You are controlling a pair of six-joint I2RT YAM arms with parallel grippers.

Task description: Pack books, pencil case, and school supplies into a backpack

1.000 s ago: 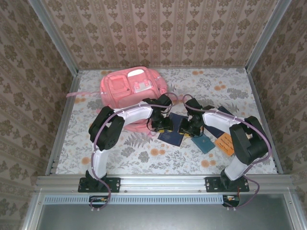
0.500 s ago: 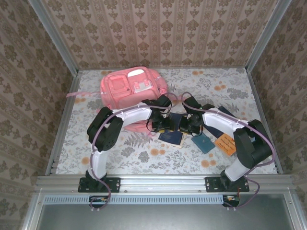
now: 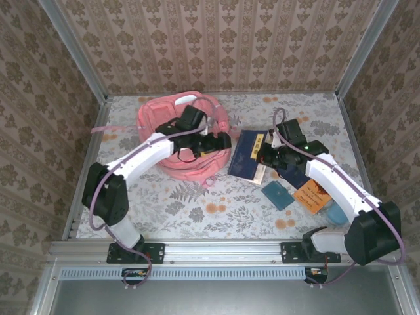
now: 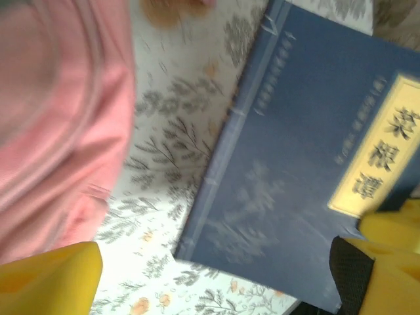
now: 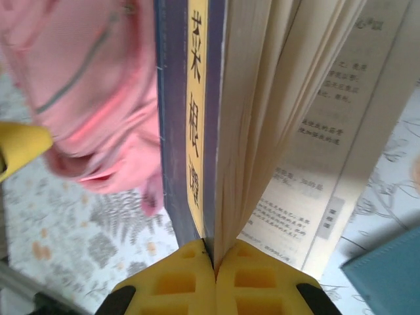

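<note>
The salmon-pink backpack point(image 3: 172, 125) lies at the back left of the table, also pink in the left wrist view point(image 4: 52, 105) and the right wrist view point(image 5: 85, 79). Just right of it is the dark navy book point(image 3: 248, 154) with its yellow label point(image 4: 394, 151). My right gripper point(image 3: 264, 157) is shut on that book's edge point(image 5: 214, 259), pinching the cover and some pages; the other pages fan open point(image 5: 315, 131). My left gripper point(image 3: 222, 140) hangs open between backpack and book, fingers point(image 4: 49, 279) wide apart and holding nothing. A small teal book point(image 3: 277, 195) and an orange book point(image 3: 312, 195) lie front right.
The light blue pencil case point(image 3: 336, 212) peeks out beside the right arm's base. Another dark flat cover point(image 3: 295, 174) lies under the right forearm. Metal rails point(image 3: 85, 170) and patterned walls close in the table. The floral cloth point(image 3: 216, 203) stretches across the front middle.
My left gripper opened, let go of the navy book and swung back over the backpack. My right gripper shut on the book and carried it up and away from the front.
</note>
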